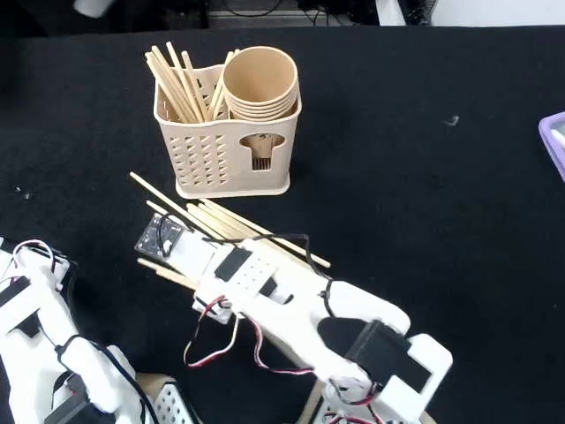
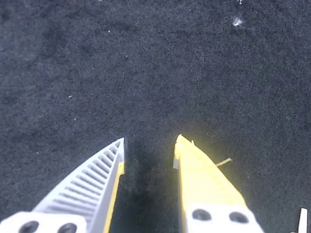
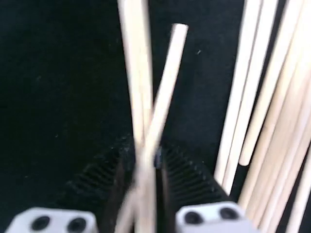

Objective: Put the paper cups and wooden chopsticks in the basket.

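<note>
Now, paper cups (image 1: 260, 79): a nested stack stands upright in the basket's right compartment. At least four rims show one under another, and the top cup is empty.
Standing chopsticks (image 1: 177, 84): a bundle leans in the basket's left compartment with its ends fanning up and out past the rim. There are roughly eight, too crowded for an exact count.
Basket (image 1: 207, 155): a beige plastic holder with perforated walls and two compartments. It stands upright towards the far side of the table, with a cut-out in its front wall.
Loose chopsticks (image 1: 238, 223): a sheaf lies flat on the table just in front of the basket, slanting across the cloth. About seven show, and some are partly covered by the right arm. In the right wrist view several lie side by side (image 3: 262, 107) just beside the gripper.
Right gripper (image 3: 146, 155): it is low over the sheaf and clamped on the held chopsticks (image 3: 160, 97). At least two sticks cross each other between its dark ridged jaws.
Left gripper (image 2: 148, 145): it is over bare cloth with its jaws spread apart and nothing between them. One finger is grey and ribbed, the other yellow.
Table (image 1: 424, 177): it is covered in black cloth.
Purple object (image 1: 554, 141): one corner of it shows at the table's right edge, well apart from the basket.
</note>
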Tool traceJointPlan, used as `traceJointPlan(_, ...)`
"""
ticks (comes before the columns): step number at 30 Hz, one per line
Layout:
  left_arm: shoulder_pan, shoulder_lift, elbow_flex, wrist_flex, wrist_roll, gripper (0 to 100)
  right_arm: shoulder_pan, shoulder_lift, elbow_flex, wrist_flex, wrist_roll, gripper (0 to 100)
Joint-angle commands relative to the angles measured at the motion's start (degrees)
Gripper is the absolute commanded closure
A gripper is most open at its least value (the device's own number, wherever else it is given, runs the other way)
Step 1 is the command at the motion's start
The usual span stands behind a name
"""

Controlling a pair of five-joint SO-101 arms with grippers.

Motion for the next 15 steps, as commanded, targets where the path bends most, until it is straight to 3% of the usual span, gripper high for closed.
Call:
traceJointPlan(1, 0.57, -1.41, -0.84, -0.79, -0.53, 83, 0.79, -4.97, -1.36, 2.02, -0.44, 96.6)
traceJointPlan(4, 0.57, -1.41, -0.84, -0.79, -0.53, 83, 0.7, -5.67, -1.36, 2.9, -0.35, 95.9)
traceJointPlan(10, 0.57, -1.41, -0.84, -0.79, -0.53, 83, 0.7, -5.67, -1.27, 3.25, -0.35, 82.8)
traceJointPlan(15, 0.57, -1.41, -0.84, -0.79, -0.53, 83, -0.62, -5.67, -1.27, 2.81, -0.35, 86.1)
